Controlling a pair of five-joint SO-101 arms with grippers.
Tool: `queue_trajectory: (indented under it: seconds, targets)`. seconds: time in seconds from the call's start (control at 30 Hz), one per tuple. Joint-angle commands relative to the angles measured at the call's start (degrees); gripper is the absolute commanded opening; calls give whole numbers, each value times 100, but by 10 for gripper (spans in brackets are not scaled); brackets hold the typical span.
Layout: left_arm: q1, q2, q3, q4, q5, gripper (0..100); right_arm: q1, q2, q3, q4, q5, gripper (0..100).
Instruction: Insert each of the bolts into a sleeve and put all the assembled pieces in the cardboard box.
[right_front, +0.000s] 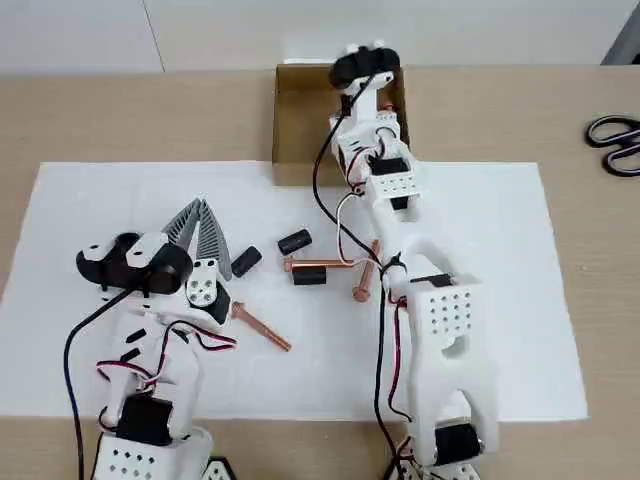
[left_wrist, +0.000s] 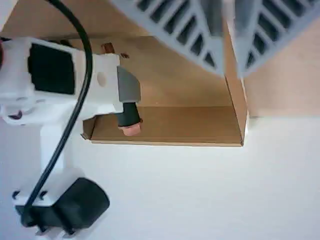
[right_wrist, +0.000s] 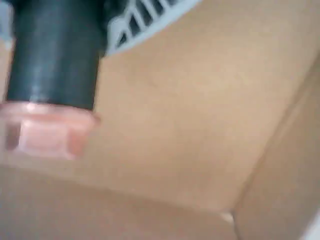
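My right gripper (left_wrist: 128, 107) hangs inside the cardboard box (right_front: 298, 112) at the table's far side, shut on an assembled piece (left_wrist: 129, 119): a black sleeve (right_wrist: 52, 55) with a copper bolt head (right_wrist: 46, 131) at its end, just above the box floor (right_wrist: 190, 125). My left gripper (right_front: 203, 207) rests over the white sheet at the left, shut and empty. On the sheet lie three loose black sleeves (right_front: 294, 241) (right_front: 246, 260) and three loose copper bolts (right_front: 363, 276) (right_front: 262, 327).
A white paper sheet (right_front: 500, 320) covers the working area of the wooden table. Black-handled scissors (right_front: 615, 142) lie at the far right edge. My right arm (right_front: 440, 310) stretches across the sheet's middle right, close to the loose parts.
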Motion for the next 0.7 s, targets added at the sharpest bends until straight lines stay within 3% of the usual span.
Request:
queue_trajectory:
  seconds: [0.0,0.27,0.5,0.67]
  targets:
    - [-9,-62,-31,-158,-18,6,-40,57,-580,-48,-35,8]
    - [-9,-62,-31,-158,-9,6,-119,119,-589,215,-35,14]
    - [-9,-62,-31,-158,-9,6,-145,101,-589,971,369,221]
    - [-9,-62,-31,-158,-9,6,-66,66,-589,1033,475,203]
